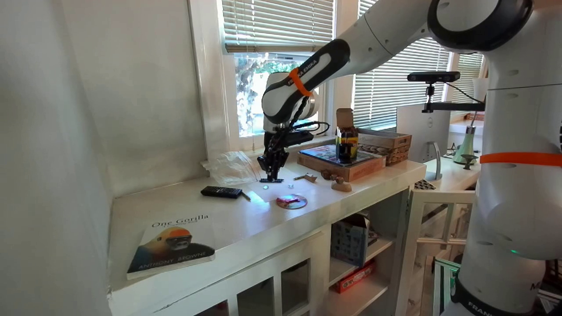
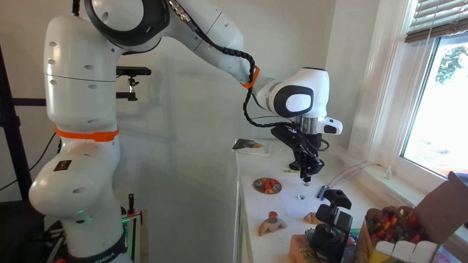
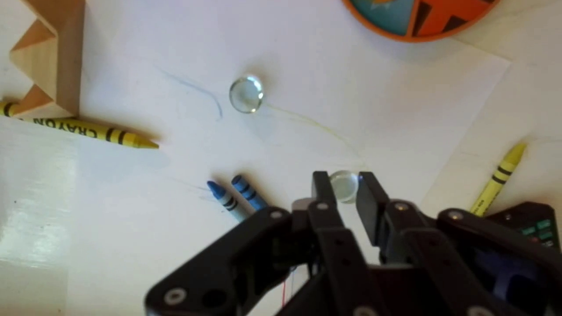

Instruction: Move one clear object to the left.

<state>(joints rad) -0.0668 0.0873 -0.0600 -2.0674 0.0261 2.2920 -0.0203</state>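
Two clear, round glass-like pieces lie on white paper on the counter. One clear piece (image 3: 344,188) shows between the fingertips in the wrist view, its edges partly covered by them. It also shows just under the gripper in both exterior views (image 1: 265,187) (image 2: 306,184). The other clear piece (image 3: 247,94) lies apart, up and left in the wrist view; it also shows in both exterior views (image 1: 290,186) (image 2: 301,197). My gripper (image 3: 344,176) points down with its fingers a small gap apart. In an exterior view the fingertips (image 2: 306,179) appear slightly above the near piece.
A round orange disc (image 3: 417,26), blue crayons (image 3: 248,191), yellow crayons (image 3: 498,180), a wooden piece (image 3: 57,57) and a black remote (image 1: 221,192) lie around. A plastic bag (image 1: 232,169), a book (image 1: 175,245) and boxes (image 1: 347,164) also stand or lie on the counter.
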